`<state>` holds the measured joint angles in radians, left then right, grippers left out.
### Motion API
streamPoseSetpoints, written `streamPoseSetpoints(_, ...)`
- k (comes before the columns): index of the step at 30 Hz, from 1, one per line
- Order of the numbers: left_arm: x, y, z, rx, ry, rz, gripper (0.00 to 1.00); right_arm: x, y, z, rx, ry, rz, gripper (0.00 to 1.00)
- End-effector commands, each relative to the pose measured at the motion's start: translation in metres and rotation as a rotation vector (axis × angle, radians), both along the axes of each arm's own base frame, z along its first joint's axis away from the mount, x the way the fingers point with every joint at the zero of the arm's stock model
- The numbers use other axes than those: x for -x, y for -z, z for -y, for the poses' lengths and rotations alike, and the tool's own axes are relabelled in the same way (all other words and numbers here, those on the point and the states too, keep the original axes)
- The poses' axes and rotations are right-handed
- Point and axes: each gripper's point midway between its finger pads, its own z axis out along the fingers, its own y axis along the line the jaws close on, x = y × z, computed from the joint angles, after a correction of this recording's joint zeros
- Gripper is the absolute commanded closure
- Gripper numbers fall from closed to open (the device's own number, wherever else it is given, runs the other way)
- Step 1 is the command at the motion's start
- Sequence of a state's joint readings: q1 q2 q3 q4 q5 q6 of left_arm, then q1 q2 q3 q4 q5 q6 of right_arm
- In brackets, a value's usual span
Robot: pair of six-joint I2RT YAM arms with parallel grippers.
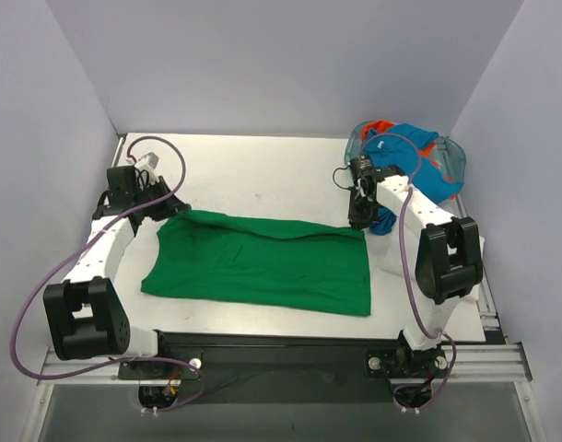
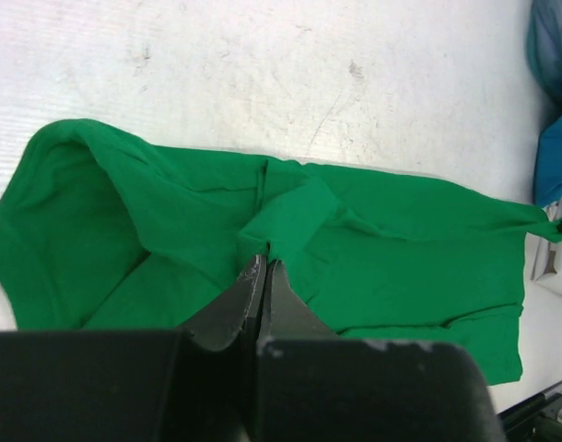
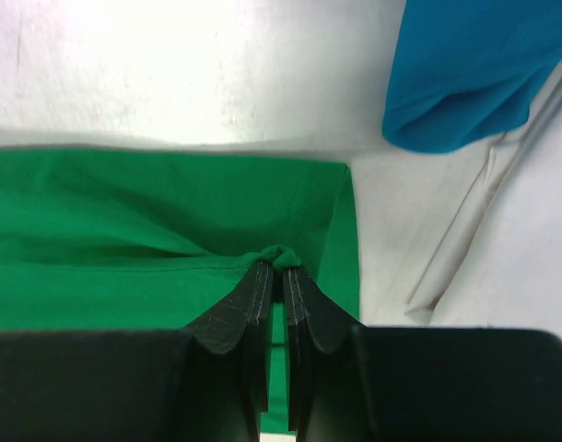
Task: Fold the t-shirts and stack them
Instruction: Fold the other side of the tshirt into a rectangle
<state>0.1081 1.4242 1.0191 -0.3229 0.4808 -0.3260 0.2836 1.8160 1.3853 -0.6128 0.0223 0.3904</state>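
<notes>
On the white surface (image 1: 263, 170), our left claw (image 2: 265, 265) and right claw (image 3: 276, 269) each pinch the far edge of the green t-shirt (image 1: 263, 262).

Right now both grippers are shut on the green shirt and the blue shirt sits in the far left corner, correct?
Wrong corner: the blue shirt sits far right, per the top view. The left gripper and right gripper are indeed shut on the green shirt.

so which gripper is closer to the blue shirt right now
Right. The right gripper pinches the green shirt at its edge, just beside the blue shirt. The left gripper holds the green shirt's opposite end, well away from it.
</notes>
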Motion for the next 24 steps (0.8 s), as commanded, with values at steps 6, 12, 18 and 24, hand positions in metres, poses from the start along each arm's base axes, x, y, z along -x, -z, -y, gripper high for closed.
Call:
streamPoseSetpoints(6, 0.034, -0.007, -0.015, -0.086, -0.065, 0.005, 1.0, 0.045, -0.008, 0.003, 0.031, -0.014, -0.014, 1.0)
streamPoseSetpoints(12, 0.052, -0.004, -0.028, -0.139, -0.132, -0.021, 1.0, 0.066, -0.006, 0.007, 0.046, -0.011, -0.022, 1.0)
streamPoseSetpoints(18, 0.068, 0.003, -0.038, -0.177, -0.192, -0.063, 1.0, 0.081, -0.002, 0.012, 0.077, -0.006, -0.038, 1.0)
streamPoseSetpoints(24, 0.083, 0.012, -0.043, -0.186, -0.246, -0.107, 1.0, 0.104, 0.009, 0.017, 0.149, -0.021, -0.101, 0.99)
